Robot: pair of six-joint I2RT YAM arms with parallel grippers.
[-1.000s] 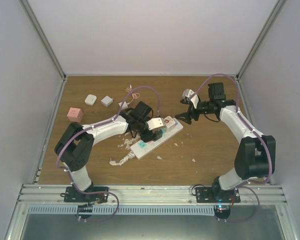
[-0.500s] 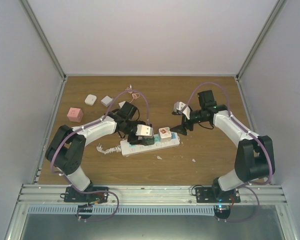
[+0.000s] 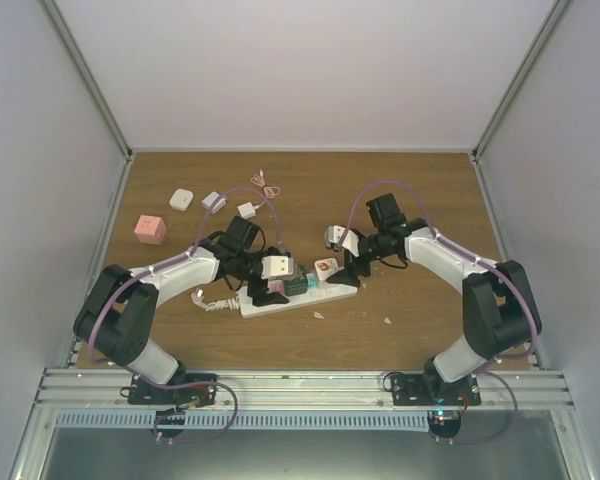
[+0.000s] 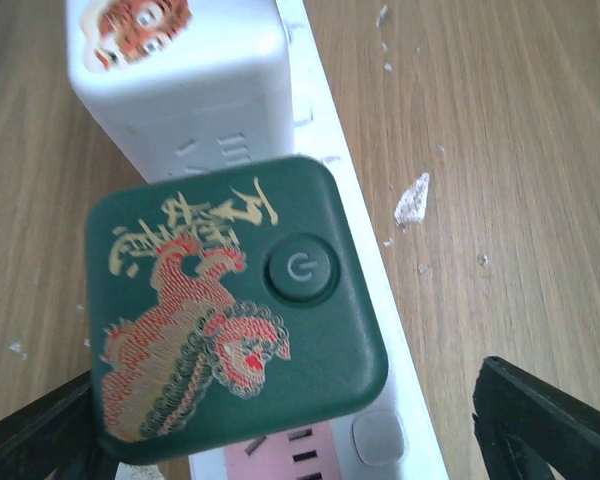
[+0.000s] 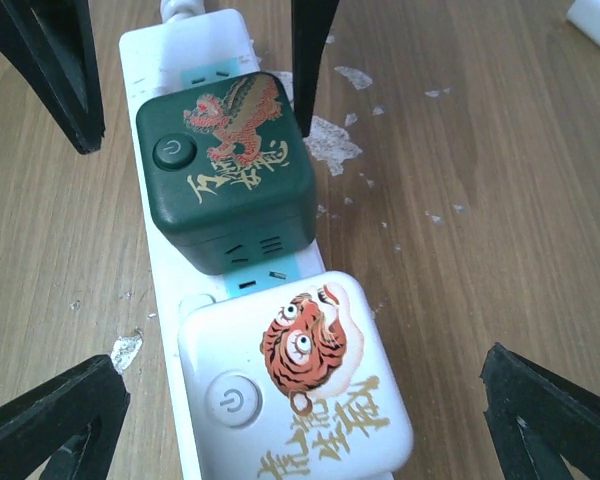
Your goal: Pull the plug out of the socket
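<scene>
Socket [image 3: 315, 296], pink cube [image 3: 149, 229] on wooden table [image 3: 420, 190]

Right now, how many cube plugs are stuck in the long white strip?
2. The green dragon cube sits beside the white tiger cube, both on the socket. None looks hidden.

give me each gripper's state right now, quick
Left gripper: open, jaws astride the green plug, not gripping it.
Right gripper: open, jaws astride the white tiger plug, holding nothing.

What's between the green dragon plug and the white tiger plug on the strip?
Right wrist view: a sliver of blue outlet face on the socket, slots visible, separates green dragon plug from white tiger plug.
</scene>
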